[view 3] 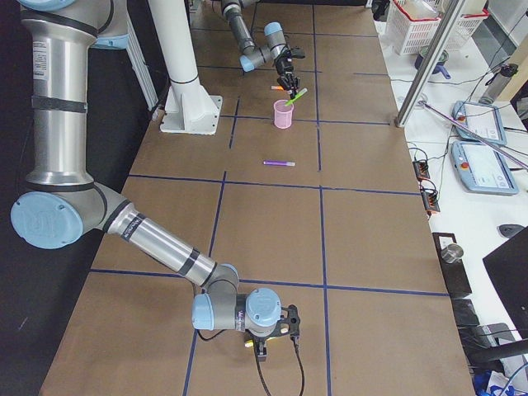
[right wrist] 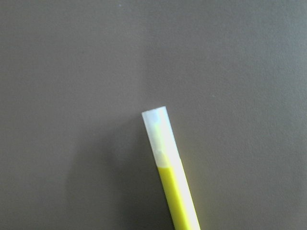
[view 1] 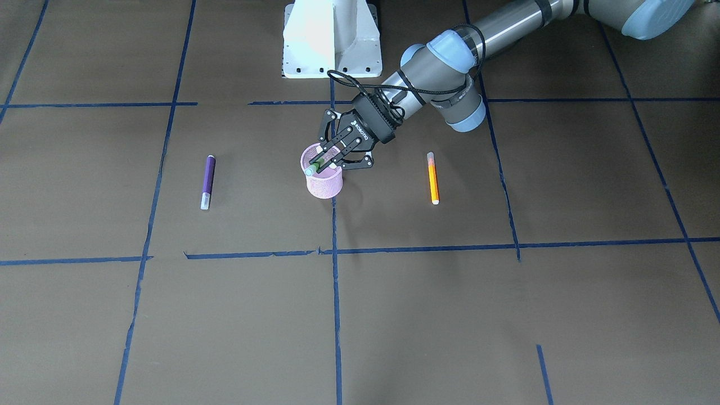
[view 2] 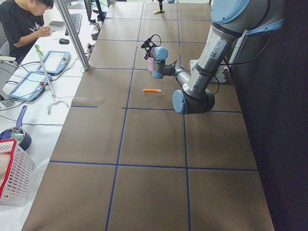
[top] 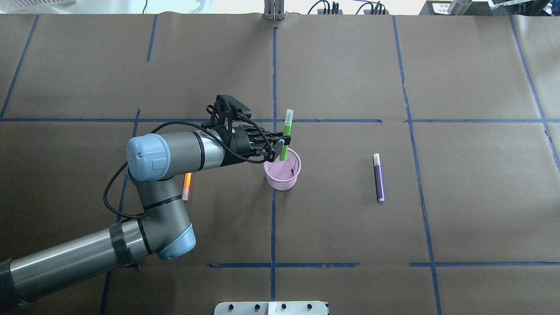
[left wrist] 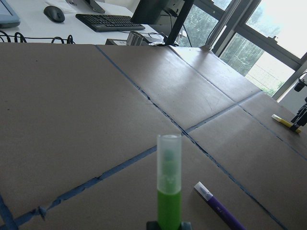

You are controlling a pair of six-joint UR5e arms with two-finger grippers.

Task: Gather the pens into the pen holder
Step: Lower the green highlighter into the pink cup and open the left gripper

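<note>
Tape (top: 273,218) in blue lines crosses the brown paper-covered table (top: 350,227). Near the table's middle the pink mesh pen holder (top: 280,181) stands upright. The left gripper (top: 282,144) reaches in from the side, its two fingers clamped on the green pen (top: 286,129). That pen tilts with its pale cap uppermost. Its lower end is at the holder's mouth, though I cannot tell whether it dips inside. The purple pen (top: 379,177) lies flat on the table, well apart from the holder on the robot's right side. The orange pen (view 1: 432,177) lies flat on the opposite side, and in the overhead view it is partly hidden under the left arm (top: 175,153). The yellow pen (right wrist: 170,182) shows in the right wrist view against the brown surface, its pale cap pointing away from the camera. The right gripper (view 3: 276,326) sits low over the table at its far right end, and I cannot tell whether its fingers are apart or together.
</note>
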